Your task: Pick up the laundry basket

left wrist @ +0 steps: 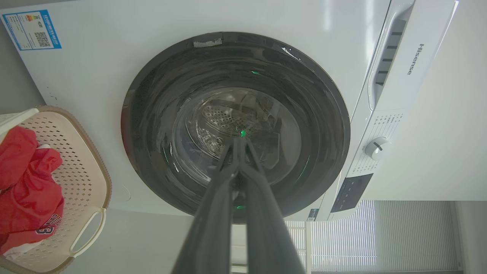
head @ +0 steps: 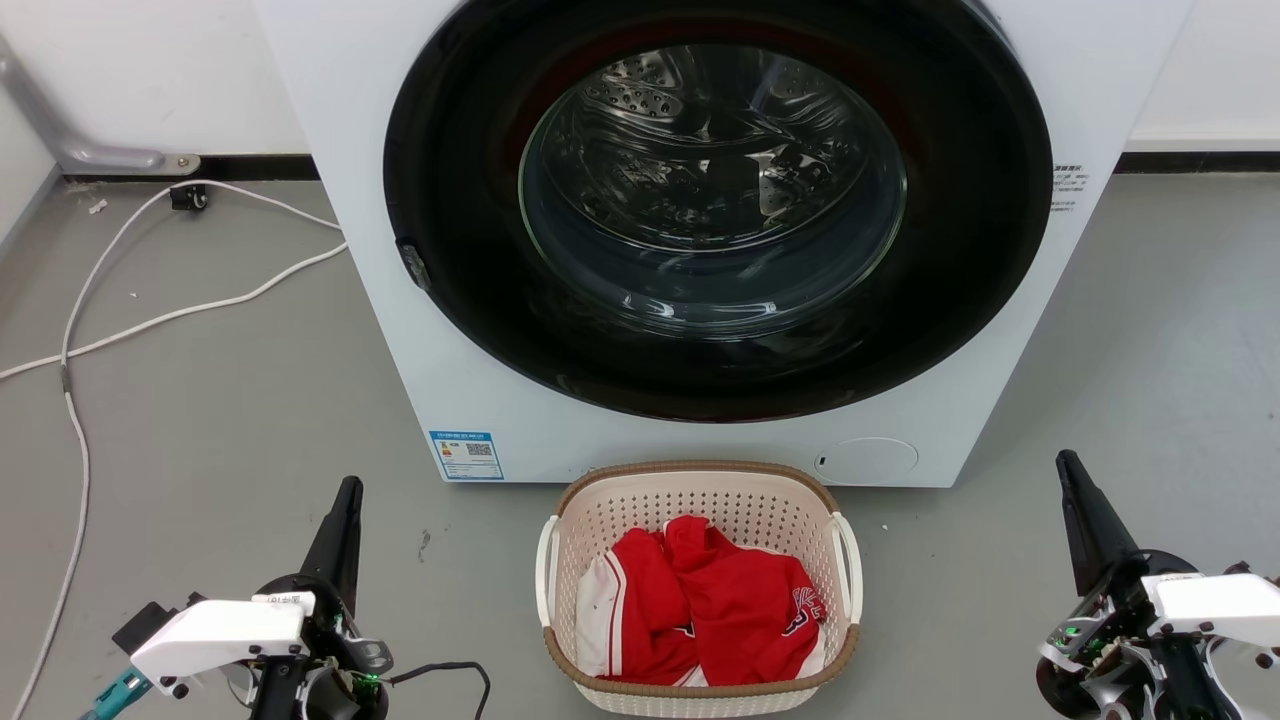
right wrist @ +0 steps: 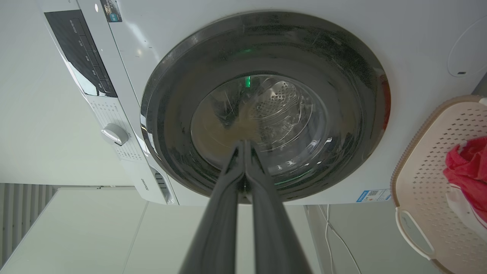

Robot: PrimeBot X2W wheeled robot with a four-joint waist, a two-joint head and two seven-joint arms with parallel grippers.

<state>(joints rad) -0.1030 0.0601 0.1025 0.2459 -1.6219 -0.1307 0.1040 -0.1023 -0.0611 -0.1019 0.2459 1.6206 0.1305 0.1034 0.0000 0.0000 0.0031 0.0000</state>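
We see a small cream-white perforated plastic laundry basket (head: 740, 505), rounded-rectangular with a brown woven-look rim, standing upright on the grey floor (head: 200, 420) at the lower centre of the head view. A crumpled red garment (head: 720, 600) with white trim lies inside it, and white side handles (head: 547, 565) stand out from its left and right sides. The basket's far end is just beside the base of a large white front-loading washing machine (head: 400, 330), whose round door (head: 712, 190) of dark-framed glass is closed and shows a metal drum behind it. A small blue label (head: 466, 455) sits low on the machine's front, to the left of the basket. The left gripper (head: 347, 490) hovers over the floor well to the basket's left, its two long dark fingers pressed together on nothing. The right gripper (head: 1066, 462) hovers well to the basket's right, fingers likewise closed and empty. Both point towards the machine, and neither touches the basket. A thin white cable (head: 150, 320) trails across the floor at the far left.
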